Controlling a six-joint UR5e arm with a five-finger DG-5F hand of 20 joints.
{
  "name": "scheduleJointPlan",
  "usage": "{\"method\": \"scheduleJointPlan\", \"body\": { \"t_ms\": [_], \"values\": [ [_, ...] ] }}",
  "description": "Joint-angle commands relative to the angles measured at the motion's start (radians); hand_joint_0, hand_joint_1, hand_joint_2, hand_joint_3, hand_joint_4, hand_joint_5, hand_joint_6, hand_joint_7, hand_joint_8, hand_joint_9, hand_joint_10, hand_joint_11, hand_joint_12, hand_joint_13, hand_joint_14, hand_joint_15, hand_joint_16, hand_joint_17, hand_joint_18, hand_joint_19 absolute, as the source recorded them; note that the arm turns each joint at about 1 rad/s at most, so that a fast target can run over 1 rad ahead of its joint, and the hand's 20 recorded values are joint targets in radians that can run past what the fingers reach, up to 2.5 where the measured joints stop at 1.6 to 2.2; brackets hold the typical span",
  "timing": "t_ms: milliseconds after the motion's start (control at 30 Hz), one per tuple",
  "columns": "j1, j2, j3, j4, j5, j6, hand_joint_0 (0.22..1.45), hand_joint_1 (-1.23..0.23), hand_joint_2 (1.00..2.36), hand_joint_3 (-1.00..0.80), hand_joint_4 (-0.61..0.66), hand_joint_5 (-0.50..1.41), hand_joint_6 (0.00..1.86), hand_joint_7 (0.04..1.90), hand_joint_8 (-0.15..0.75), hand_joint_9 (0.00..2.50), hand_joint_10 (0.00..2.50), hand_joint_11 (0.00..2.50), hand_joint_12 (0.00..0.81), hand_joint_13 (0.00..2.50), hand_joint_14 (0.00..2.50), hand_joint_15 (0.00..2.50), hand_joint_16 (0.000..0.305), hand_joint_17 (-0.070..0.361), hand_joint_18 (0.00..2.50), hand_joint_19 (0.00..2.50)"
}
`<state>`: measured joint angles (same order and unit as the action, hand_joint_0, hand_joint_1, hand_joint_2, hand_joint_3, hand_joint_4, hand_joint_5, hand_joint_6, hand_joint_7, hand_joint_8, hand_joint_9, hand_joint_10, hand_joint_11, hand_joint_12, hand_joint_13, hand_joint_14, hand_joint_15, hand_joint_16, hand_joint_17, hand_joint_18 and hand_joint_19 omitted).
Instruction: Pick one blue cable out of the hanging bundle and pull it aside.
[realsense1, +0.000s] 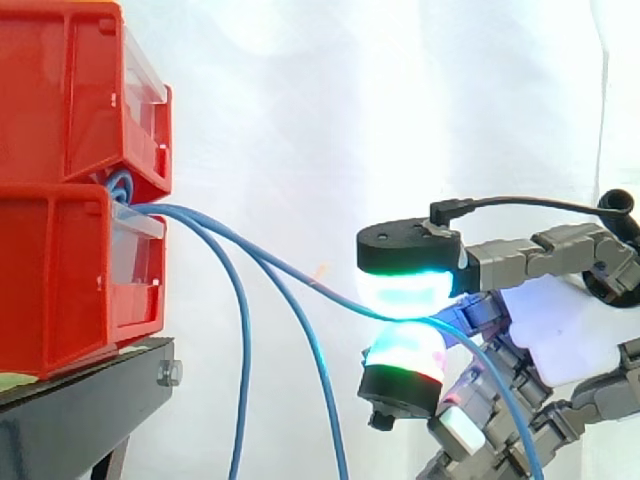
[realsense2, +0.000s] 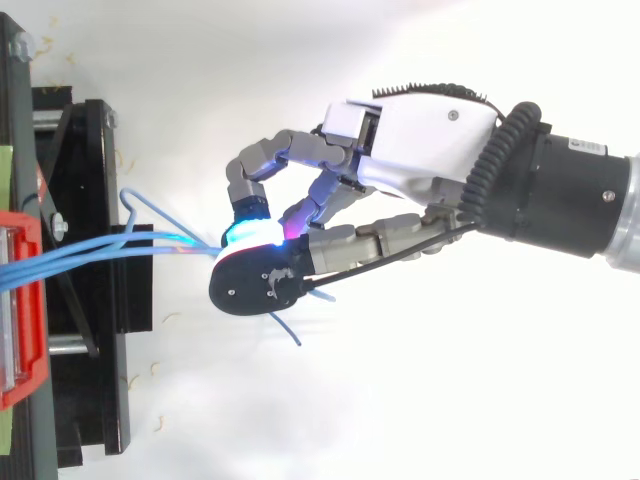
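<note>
Pinch done: my hand is clamped on one blue cable, stretched out from the red bins, the bundle hanging below. Left, I reckon: pull it well clear sideways

Thin blue cables came out together from the gap between two stacked red bins. Of these, one cable ran nearly straight, slanting gently down and away from the bins, to where it was pinched between two glowing fingertips of the hand. Past the pinch it dropped steeply to the bottom edge of the side view. Two other cables left the same gap, bent over and hung slack in long curves, apart from the pinched one. From above, the strands lay close side by side and met at the fingertips, with a short free end curling out beside the hand.
</note>
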<state>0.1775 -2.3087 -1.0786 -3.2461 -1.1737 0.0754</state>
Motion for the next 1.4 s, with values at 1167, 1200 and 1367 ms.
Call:
{"method": "scheduleJointPlan", "body": {
  "t_ms": [1167,1200,1367],
  "values": [
    [0.008,0.000,-0.141,0.266,-0.001,0.000,0.61,-0.64,1.01,0.15,0.21,-0.14,0.90,1.56,0.383,1.04,0.01,0.80,0.467,0.81,0.02,0.52,0.067,0.150,0.61,0.49],
    [0.010,0.000,-0.141,0.266,-0.001,0.000,0.61,-0.64,1.01,0.15,0.21,-0.14,0.90,1.55,0.382,1.04,0.02,0.80,0.467,0.81,0.02,0.52,0.067,0.150,0.61,0.49],
    [0.008,-0.002,-0.141,0.266,0.000,0.000,0.61,-0.64,1.01,0.15,0.21,-0.14,0.90,1.56,0.380,1.04,0.01,0.80,0.469,0.81,0.02,0.52,0.066,0.150,0.61,0.49]
  ]
}}
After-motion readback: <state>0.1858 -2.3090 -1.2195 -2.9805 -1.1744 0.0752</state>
